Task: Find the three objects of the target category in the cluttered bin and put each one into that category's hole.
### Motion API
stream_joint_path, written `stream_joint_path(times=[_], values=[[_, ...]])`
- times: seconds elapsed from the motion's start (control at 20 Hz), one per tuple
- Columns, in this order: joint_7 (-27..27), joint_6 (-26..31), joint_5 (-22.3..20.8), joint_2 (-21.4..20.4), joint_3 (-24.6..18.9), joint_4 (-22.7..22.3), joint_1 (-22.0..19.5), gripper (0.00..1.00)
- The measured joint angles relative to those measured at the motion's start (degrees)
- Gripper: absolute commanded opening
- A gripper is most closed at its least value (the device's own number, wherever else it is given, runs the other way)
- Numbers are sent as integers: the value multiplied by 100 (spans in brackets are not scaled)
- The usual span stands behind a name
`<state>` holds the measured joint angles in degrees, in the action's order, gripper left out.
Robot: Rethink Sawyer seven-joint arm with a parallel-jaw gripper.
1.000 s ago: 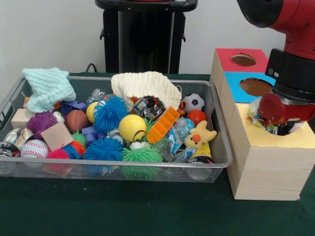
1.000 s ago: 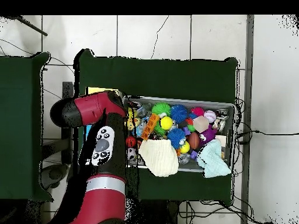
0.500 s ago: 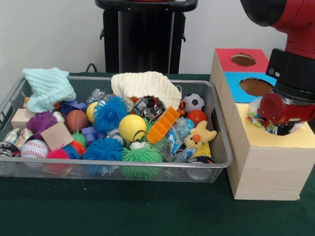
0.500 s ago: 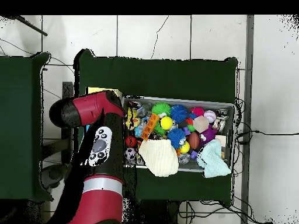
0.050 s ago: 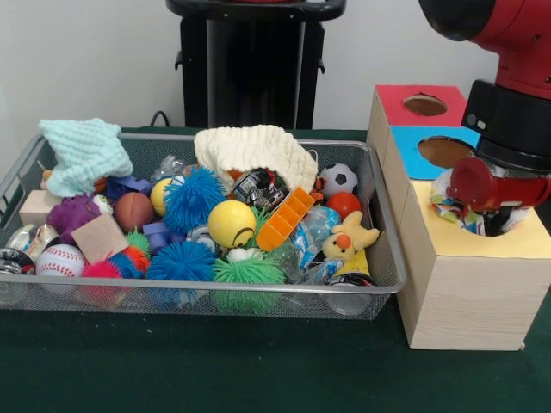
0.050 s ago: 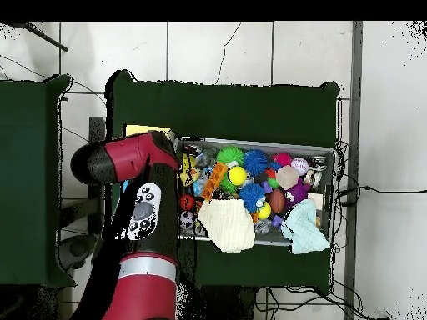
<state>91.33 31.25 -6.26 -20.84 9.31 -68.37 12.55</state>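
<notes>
My gripper (image 5: 489,222) reaches down into the hole in the yellow top (image 5: 534,245) of the wooden box (image 5: 465,292) at the right. A crinkled multicoloured cloth piece (image 5: 448,205) bulges out of that hole around the gripper, and the red wrist hides the gripper's tip. Behind it are the blue hole (image 5: 446,151) and the red hole (image 5: 426,105). The wire bin (image 5: 379,258) is packed with toys. From overhead, the red arm (image 6: 138,162) covers the box, leaving only a strip of the yellow top (image 6: 138,130) in sight.
In the bin lie a cream knit cloth (image 5: 254,151), a mint cloth (image 5: 82,151), spiky balls (image 5: 191,196), a yellow ball (image 5: 231,222), an orange grid block (image 5: 288,219), a yellow plush (image 5: 351,237), a baseball (image 5: 58,260) and wooden blocks (image 5: 99,237).
The arm's wrist has stayed at the same height above the yellow hole. The multicoloured piece stays bunched at the hole. Nothing in the bin has moved.
</notes>
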Motion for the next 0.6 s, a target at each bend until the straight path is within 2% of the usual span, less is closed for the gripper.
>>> stream_joint_path(times=[0.6], values=[[0,109,-1,-429,-79,-383,-69,0]])
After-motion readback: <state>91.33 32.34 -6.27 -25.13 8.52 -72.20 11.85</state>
